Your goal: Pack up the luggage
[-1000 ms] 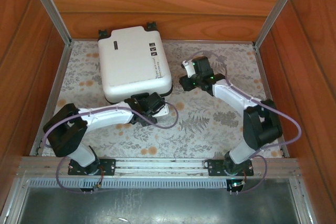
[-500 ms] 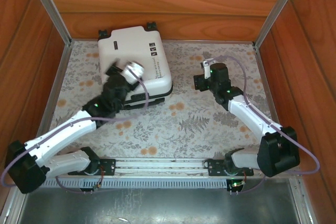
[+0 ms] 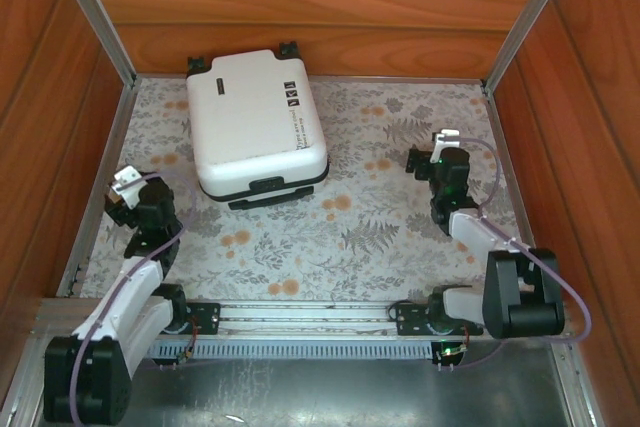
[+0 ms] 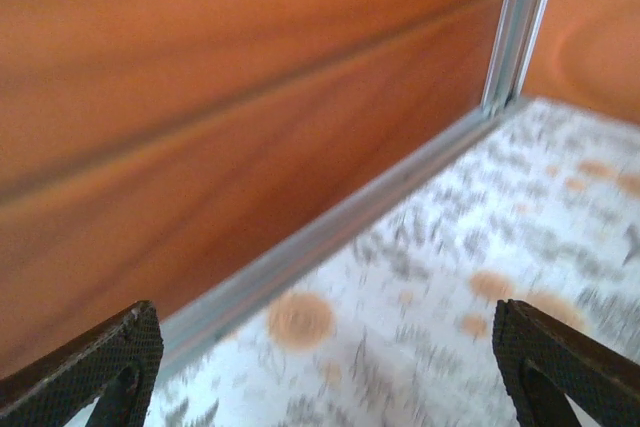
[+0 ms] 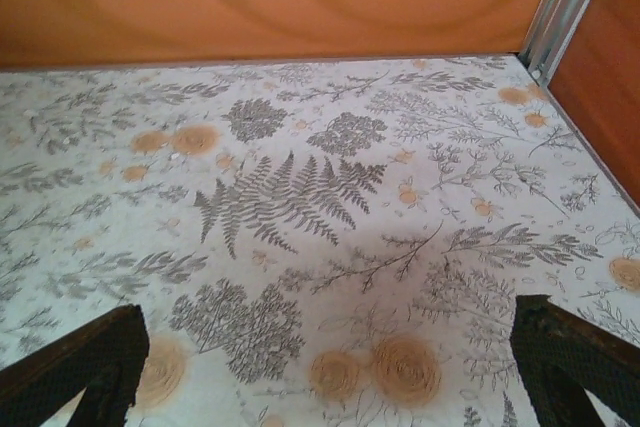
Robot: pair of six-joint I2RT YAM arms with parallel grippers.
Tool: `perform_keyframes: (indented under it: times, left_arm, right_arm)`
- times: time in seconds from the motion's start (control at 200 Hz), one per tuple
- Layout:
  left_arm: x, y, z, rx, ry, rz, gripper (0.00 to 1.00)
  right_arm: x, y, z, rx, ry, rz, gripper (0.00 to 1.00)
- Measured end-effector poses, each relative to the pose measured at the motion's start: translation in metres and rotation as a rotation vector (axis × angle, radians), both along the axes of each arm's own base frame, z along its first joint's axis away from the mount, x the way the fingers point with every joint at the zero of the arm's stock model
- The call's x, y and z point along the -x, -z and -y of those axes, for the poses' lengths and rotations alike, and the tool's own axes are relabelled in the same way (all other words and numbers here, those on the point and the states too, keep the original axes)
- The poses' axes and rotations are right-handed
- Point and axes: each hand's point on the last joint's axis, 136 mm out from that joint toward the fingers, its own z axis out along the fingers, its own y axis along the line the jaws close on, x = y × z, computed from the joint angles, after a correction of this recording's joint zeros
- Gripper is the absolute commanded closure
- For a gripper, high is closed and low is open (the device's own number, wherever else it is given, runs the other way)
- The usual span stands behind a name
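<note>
The luggage (image 3: 255, 122) lies flat and shut on the far left part of the bench (image 3: 380, 237), its glossy white shell facing up. Its black wheels (image 3: 290, 49) sit against the back wall, and a dark fitting (image 3: 265, 186), probably a handle, sits on the near edge. The shell looks rigid and smooth, so a claw would likely slide on the rounded faces. It is bulky next to the claws and probably not light for them. The dark fitting or the black seam along the near edge looks like the surest place to grip, while the broad top is better for pushing.

The left claw (image 3: 128, 190) hangs well apart from the case near the left wall, spread wide (image 4: 330, 357) with nothing between its fingers. The right claw (image 3: 430, 150) is out over the bare floral cover on the right, equally spread and empty (image 5: 330, 357).
</note>
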Motion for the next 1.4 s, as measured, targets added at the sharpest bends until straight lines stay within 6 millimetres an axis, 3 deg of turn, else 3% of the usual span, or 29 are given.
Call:
perform_keyframes:
  times: [0.08, 0.16, 0.31, 0.61, 0.88, 0.91, 0.95, 1.199, 1.399]
  left_arm:
    - [0.003, 0.033, 0.000, 0.012, 0.018, -0.071, 0.09]
    - [0.001, 0.050, 0.001, 0.034, 0.050, -0.108, 0.09]
    - [-0.024, 0.053, 0.010, 0.081, 0.142, -0.088, 0.08]
    - [-0.104, 0.068, 0.033, 0.084, 0.307, -0.142, 0.15]
    - [-0.120, 0.069, 0.058, 0.032, 0.436, -0.131, 0.13]
    - [-0.121, 0.074, 0.059, 0.031, 0.443, -0.144, 0.01]
    - [-0.121, 0.079, 0.059, 0.035, 0.448, -0.159, 0.00]
    - [-0.122, 0.078, 0.058, 0.028, 0.453, -0.165, 0.00]
    - [-0.122, 0.078, 0.058, 0.028, 0.454, -0.165, 0.00]
  right_arm:
    - [-0.003, 0.009, -0.002, -0.009, -0.035, -0.024, 0.01]
    - [-0.006, 0.014, -0.011, -0.007, -0.095, -0.038, 0.01]
    - [-0.011, 0.011, -0.020, 0.006, -0.153, -0.032, 0.01]
    - [-0.013, 0.016, -0.028, 0.018, -0.205, -0.056, 0.01]
    - [0.003, 0.072, -0.026, -0.003, -0.229, -0.076, 0.01]
    - [0.007, 0.083, -0.025, -0.008, -0.226, -0.106, 0.01]
    - [0.010, 0.091, -0.023, -0.015, -0.225, -0.137, 0.01]
    - [-0.011, 0.066, -0.008, -0.024, -0.124, -0.064, 0.01]
    - [-0.012, 0.066, -0.002, -0.028, -0.081, -0.069, 0.01]
